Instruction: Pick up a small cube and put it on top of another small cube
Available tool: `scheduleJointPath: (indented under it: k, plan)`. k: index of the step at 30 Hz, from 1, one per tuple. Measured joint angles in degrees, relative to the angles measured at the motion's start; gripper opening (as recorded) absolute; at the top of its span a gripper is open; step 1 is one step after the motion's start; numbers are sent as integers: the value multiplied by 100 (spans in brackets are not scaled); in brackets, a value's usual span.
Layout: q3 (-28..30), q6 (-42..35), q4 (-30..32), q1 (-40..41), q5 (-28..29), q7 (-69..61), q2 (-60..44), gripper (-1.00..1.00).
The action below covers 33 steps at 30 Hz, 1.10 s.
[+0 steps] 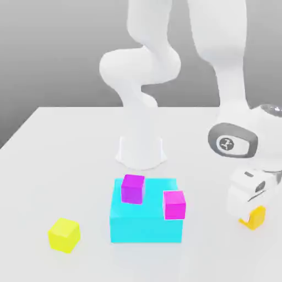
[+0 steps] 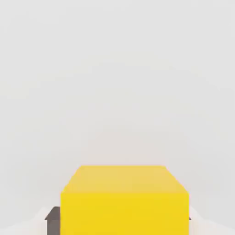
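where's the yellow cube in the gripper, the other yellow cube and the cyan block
yellow cube in the gripper (image 2: 125, 202), hand view, its top face
loose yellow cube (image 1: 64, 235), exterior view, middle of the cube
cyan block (image 1: 146, 227), exterior view, its front face

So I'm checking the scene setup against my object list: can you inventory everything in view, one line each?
table: one, white, under everything.
large block: one, cyan, on the table in front of the arm's base.
purple and magenta cubes: one each, small; the purple one on the cyan block's top near its back on the exterior view's left, the magenta one at the block's edge on the exterior view's right.
yellow cube: one, small, on the table off the exterior view's left of the cyan block.
second yellow cube: one, small, between the gripper's fingers, low over the table on the exterior view's right.
robot arm: one, white, base behind the cyan block.
gripper: one, shut on the second yellow cube.
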<state>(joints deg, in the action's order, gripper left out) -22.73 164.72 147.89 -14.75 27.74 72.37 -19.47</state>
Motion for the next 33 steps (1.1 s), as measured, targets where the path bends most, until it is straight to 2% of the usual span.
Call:
scheduleJointPath:
  k: [5, 7, 17, 25, 27, 30, 31, 33]
  plan:
    - [-711, -448, 213, 512, -955, -724, 695, -100]
    - [-802, -559, 39, 639, -1157, -861, 813, -100]
    - [536, -876, 64, 1949, -2051, 647, 1390, -100]
    - [1510, -1084, 335, 3865, -2609, 2203, 1836, -100]
    - [1729, -976, 332, 4275, -2639, 2777, 1661, -100]
    - [1945, -425, 283, 4329, -2602, 3365, 990, -100]
    - [1968, -318, 276, 4321, -2590, 3414, 872, 100]
    - [1968, -318, 276, 4321, -2590, 3414, 872, 100]
